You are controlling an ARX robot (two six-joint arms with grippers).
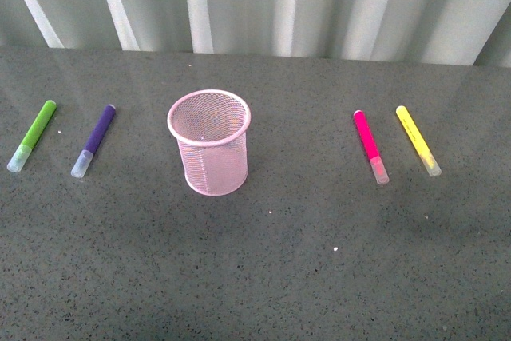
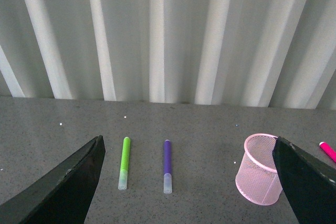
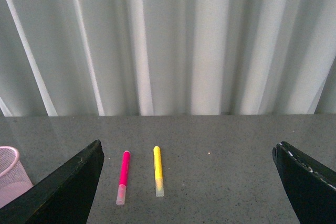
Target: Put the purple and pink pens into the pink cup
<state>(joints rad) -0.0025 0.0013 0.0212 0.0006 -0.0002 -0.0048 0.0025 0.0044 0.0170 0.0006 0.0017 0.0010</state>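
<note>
Start state, nothing picked yet. The pink cup [image 1: 211, 167] stands upright and empty near the middle of the desk [image 1: 263, 277]. The purple pen [image 1: 97, 136] lies flat on the robot's left of the cup, near it but apart, slightly slanted, with its clear cap toward the robot. The green marker [image 1: 33, 133] lies further left, beside the purple pen and not touching it. The pink pen [image 1: 369, 144] lies flat well to the right of the cup, clear cap also toward the robot. The yellow marker [image 1: 417, 150] is just beyond it on the far right.

Neither arm shows in the front view. The left hand [image 2: 187, 139] is spread wide and empty, above the desk, with the purple pen ahead between its fingers [image 2: 79, 177]. The right hand [image 3: 188, 142] is also wide and empty, with the pink pen and yellow marker ahead of it.

The step is probably a first reach, left hand to purple or right hand to pink. To do it well:
- Turn the wrist so the jaws cross the barrel, matching the pen's slant.
- Take it mid-barrel, not on the cap.
- Keep the outer finger clear of the neighbouring green or yellow marker.
- Lift, tip the pen upright and release inside the rim.
- The mesh cup looks light, so a knock on the rim could tip it.
</note>
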